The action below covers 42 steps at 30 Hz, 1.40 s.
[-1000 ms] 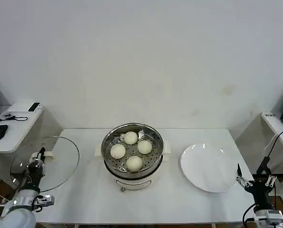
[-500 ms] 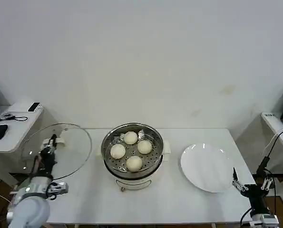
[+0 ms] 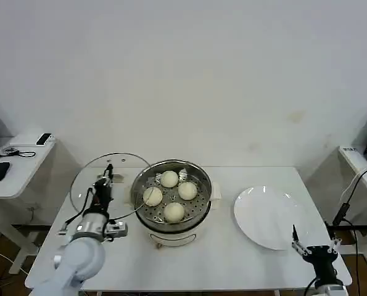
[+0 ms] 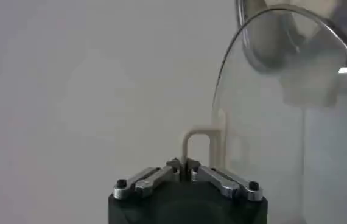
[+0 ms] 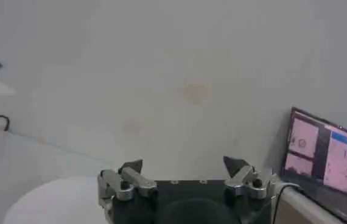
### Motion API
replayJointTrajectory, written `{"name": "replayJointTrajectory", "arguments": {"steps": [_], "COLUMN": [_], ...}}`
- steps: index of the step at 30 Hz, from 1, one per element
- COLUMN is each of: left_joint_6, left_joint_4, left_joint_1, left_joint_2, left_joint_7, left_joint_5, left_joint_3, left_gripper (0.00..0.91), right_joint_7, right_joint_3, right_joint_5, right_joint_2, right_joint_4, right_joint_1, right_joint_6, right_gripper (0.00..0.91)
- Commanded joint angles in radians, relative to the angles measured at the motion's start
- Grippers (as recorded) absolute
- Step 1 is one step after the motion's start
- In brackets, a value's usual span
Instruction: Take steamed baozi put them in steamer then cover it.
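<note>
Four baozi sit on the perforated tray of the steamer at table centre — loading looks done, only covering remains. The left gripper, pinched on the bar handle of the cover, holds the glass lid roughly level just left of the steamer, its rim overlapping the pot's near side — a carrying pose, judged ready for lowering. The right gripper, fingers spread and empty, waits off the table's right front corner, beside the plate.
</note>
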Motion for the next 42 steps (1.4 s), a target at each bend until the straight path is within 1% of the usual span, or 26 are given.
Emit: {"name": "replayJointTrajectory", "arguments": {"steps": [1, 6, 16, 25, 33, 42], "left_joint_6": [0.081, 0.084, 0.089, 0.088, 0.084, 0.074], "left_joint_4": [0.009, 0.022, 0.069, 0.107, 0.128, 0.127], "left_joint_1": [-0.134, -0.126, -0.163, -0.184, -0.178, -0.169], "left_joint_2": [-0.092, -0.14, -0.232, -0.292, -0.32, -0.307], "left_joint_7": [0.085, 0.097, 0.086, 0.079, 0.086, 0.096], "left_joint_5": [0.05, 0.095, 0.119, 0.136, 0.163, 0.194], "left_joint_3": [0.152, 0.184, 0.253, 0.315, 0.343, 0.343], "left_gripper": [0.0, 0.0, 0.0, 0.0, 0.0, 0.0], "right_joint_7": [0.002, 0.003, 0.004, 0.005, 0.005, 0.005], "right_joint_3": [-0.067, -0.09, -0.113, -0.124, -0.123, -0.13], "right_joint_5": [-0.083, -0.109, -0.124, -0.131, -0.132, -0.138], "right_joint_2": [0.034, 0.042, 0.049, 0.054, 0.053, 0.058], "right_joint_4": [-0.016, -0.024, -0.039, -0.037, -0.04, -0.041], "right_joint_1": [0.006, 0.019, 0.03, 0.032, 0.031, 0.031], "right_joint_6": [0.008, 0.006, 0.004, 0.002, 0.001, 0.002], "right_gripper": [0.907, 0.907, 0.907, 0.907, 0.907, 0.907]}}
